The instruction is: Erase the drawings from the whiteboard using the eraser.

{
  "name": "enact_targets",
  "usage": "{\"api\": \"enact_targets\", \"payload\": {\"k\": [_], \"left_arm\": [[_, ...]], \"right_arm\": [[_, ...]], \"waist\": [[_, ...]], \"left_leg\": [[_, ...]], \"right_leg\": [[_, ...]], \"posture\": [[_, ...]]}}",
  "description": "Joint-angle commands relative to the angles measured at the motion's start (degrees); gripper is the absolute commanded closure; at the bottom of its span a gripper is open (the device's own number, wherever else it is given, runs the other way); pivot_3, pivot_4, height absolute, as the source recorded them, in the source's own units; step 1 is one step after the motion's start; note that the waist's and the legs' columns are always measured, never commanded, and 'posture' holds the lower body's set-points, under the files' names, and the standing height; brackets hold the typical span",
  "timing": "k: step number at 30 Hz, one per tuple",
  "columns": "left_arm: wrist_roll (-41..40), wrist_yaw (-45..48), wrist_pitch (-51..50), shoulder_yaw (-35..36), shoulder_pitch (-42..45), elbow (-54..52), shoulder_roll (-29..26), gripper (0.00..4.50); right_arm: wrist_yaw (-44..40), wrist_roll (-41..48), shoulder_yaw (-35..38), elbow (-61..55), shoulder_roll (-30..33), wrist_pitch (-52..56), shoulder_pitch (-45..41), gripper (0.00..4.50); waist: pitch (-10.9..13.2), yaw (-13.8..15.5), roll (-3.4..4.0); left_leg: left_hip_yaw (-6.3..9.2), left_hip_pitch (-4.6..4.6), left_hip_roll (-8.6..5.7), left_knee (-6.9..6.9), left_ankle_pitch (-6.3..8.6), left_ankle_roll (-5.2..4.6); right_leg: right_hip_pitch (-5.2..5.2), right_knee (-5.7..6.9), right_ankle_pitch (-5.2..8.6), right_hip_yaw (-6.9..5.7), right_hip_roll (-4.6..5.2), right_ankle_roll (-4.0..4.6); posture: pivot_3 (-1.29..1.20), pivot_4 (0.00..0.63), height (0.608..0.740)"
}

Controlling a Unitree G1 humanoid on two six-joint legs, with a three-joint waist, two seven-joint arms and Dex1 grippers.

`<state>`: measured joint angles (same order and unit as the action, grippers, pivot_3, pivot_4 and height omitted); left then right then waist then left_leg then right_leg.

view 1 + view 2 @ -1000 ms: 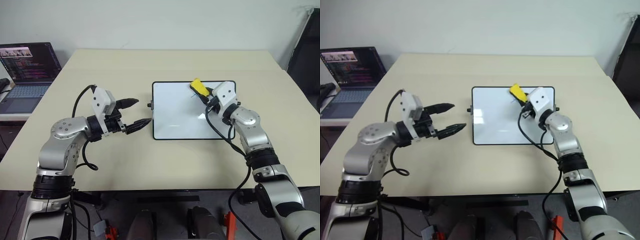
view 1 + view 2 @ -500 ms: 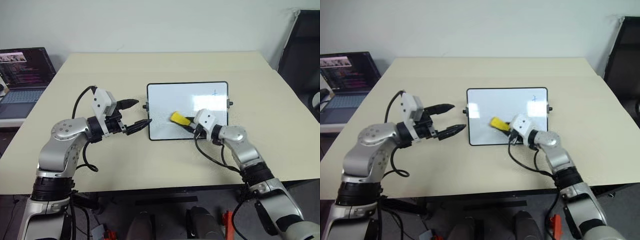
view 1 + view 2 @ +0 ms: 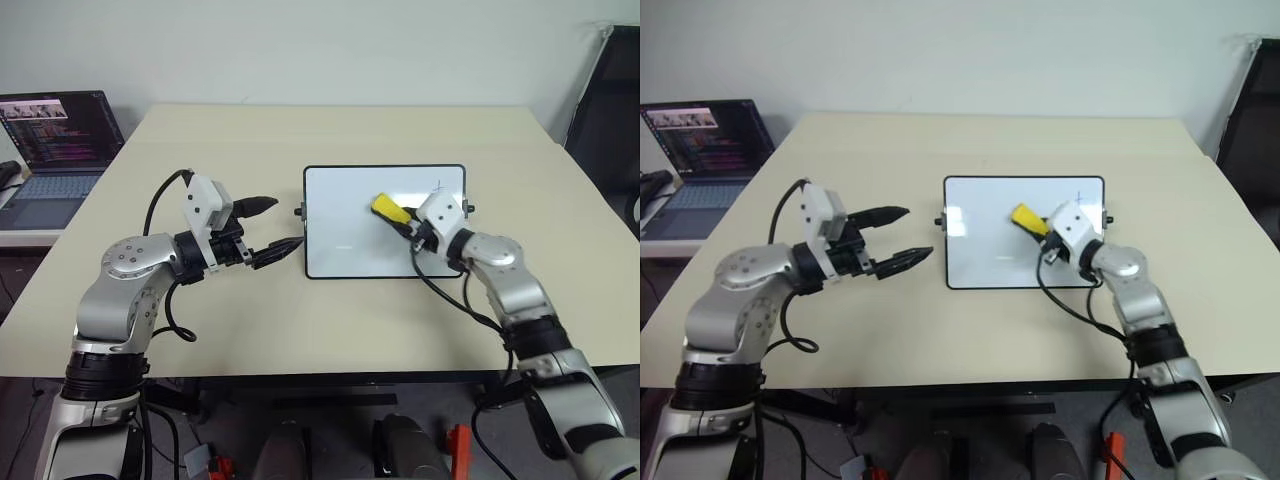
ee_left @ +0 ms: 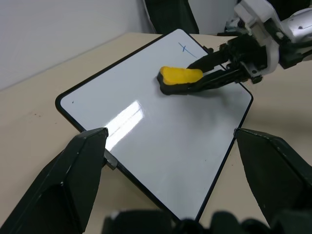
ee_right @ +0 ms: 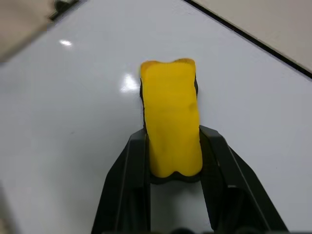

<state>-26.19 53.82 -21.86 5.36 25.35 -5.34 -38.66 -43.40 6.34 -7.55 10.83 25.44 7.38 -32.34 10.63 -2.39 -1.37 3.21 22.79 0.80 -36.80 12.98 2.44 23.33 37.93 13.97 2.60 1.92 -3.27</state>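
The rectangular black-framed whiteboard (image 3: 350,235) lies mid-table (image 3: 300,320), the yellow oblong eraser (image 3: 388,208) on it, a dark-screened laptop (image 3: 55,150) far left.

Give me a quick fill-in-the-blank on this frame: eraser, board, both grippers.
1. The right gripper is shut on the small ____ eraser block.
2. The eraser sits over the glossy white, black-framed whiteboard, and one thin ____ pen mark shows near a corner.
3. The left gripper holds nothing; its fingers are ____.

Missing words: yellow; blue; open
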Motion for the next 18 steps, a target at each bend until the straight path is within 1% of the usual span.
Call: {"api": "enact_targets", "payload": {"k": [1, 3, 4, 6, 8, 9, 11, 13, 16, 18], "left_arm": [[-0.08, 0.71, 1.2, 1.82, 0.76, -0.49, -1.41, 0.0], [-0.08, 1.0, 1.32, 2.18, 0.64, -0.36, -1.82, 0.0], [-0.05, 1.22, 1.43, 2.35, 0.65, -0.21, -2.06, 0.0], [0.1, 1.66, 1.58, 2.32, 0.65, -0.07, -2.55, 0.0], [0.38, 1.97, 1.82, 1.93, 0.69, 0.01, -2.93, 0.0], [0.51, 2.08, 1.97, 1.76, 0.75, 0.09, -3.02, 0.0], [0.53, 2.15, 2.14, 1.36, 1.21, 0.44, -2.64, 0.0], [0.48, 2.28, 2.17, 1.28, 1.31, 0.57, -2.57, 0.0], [0.51, 2.79, 2.05, 1.26, 1.24, 0.67, -3.01, 0.0], [0.65, 3.19, 2.0, 1.17, 1.22, 0.89, -3.35, 0.0]], "right_arm": [[-8.72, 10.44, 3.44, -16.0, 5.17, 8.48, 0.79, 3.51], [-12.96, 14.52, 5.4, -20.84, 10.43, 13.91, 1.64, 3.51], [-15.05, 15.54, 6.58, -21.97, 14.06, 15.75, 2.18, 3.51], [-18.26, 15.49, 8.37, -22.11, 20.48, 16.72, 3.68, 3.51], [-19.64, 14.34, 9.81, -20.38, 24.34, 15.18, 4.9, 3.51], [-19.84, 13.76, 10.4, -19.28, 25.44, 14.03, 5.27, 3.51], [-20.46, 10.78, 12.01, -15.29, 27.72, 7.09, 7.71, 3.51], [-21.13, 10.65, 13.31, -14.89, 28.27, 3.53, 10.15, 3.51], [-21.96, 12.1, 14.51, -17.02, 28.9, 3.77, 12.47, 3.51], [-21.73, 12.17, 15.21, -17.29, 29.4, 4.44, 12.5, 3.51]], "waist": [[0.12, -0.06, 0.15], [0.18, -0.07, 0.21], [0.18, 0.06, 0.2], [0.18, 0.39, 0.16], [0.18, 0.56, 0.16], [0.19, 0.58, 0.15], [0.19, 0.56, 0.14], [0.2, 0.55, 0.13], [0.2, 0.32, 0.13], [0.2, 0.29, 0.13]], "left_leg": [[0.01, 0.1, 0.0, 0.01, 0.0, 0.0], [-0.01, 0.16, -0.01, 0.01, 0.01, 0.01], [0.0, 0.15, -0.03, 0.03, 0.02, 0.01], [0.03, 0.15, -0.02, 0.07, 0.04, 0.03], [0.03, 0.14, -0.02, 0.09, 0.05, 0.03], [0.02, 0.14, -0.02, 0.1, 0.05, 0.03], [-0.02, 0.13, -0.02, 0.1, 0.05, 0.03], [-0.05, 0.13, -0.02, 0.1, 0.05, 0.03], [-0.07, 0.12, -0.01, 0.12, 0.05, 0.03], [-0.07, 0.11, -0.01, 0.12, 0.05, 0.03]], "right_leg": [[0.09, 0.01, -0.04, -0.01, 0.0, 0.07], [0.14, -0.02, -0.09, 0.01, 0.03, 0.17], [0.13, -0.04, -0.08, -0.03, 0.05, 0.16], [0.09, -0.16, -0.03, -0.1, 0.06, 0.13], [0.06, -0.24, 0.16, -0.13, 0.05, -0.03], [0.05, -0.24, 0.18, -0.12, 0.05, -0.03], [0.05, -0.25, 0.18, -0.09, 0.05, -0.03], [0.05, -0.25, 0.18, -0.08, 0.05, -0.03], [0.06, -0.24, 0.19, -0.05, 0.05, -0.04], [0.06, -0.22, 0.19, -0.05, 0.04, -0.04]], "posture": [[0.0, 0.15, 0.74], [0.0, 0.15, 0.74], [0.0, 0.15, 0.74], [0.0, 0.15, 0.74], [0.0, 0.15, 0.74], [0.0, 0.15, 0.74], [0.0, 0.15, 0.74], [0.0, 0.15, 0.74], [0.0, 0.15, 0.74], [0.0, 0.15, 0.74]]}}
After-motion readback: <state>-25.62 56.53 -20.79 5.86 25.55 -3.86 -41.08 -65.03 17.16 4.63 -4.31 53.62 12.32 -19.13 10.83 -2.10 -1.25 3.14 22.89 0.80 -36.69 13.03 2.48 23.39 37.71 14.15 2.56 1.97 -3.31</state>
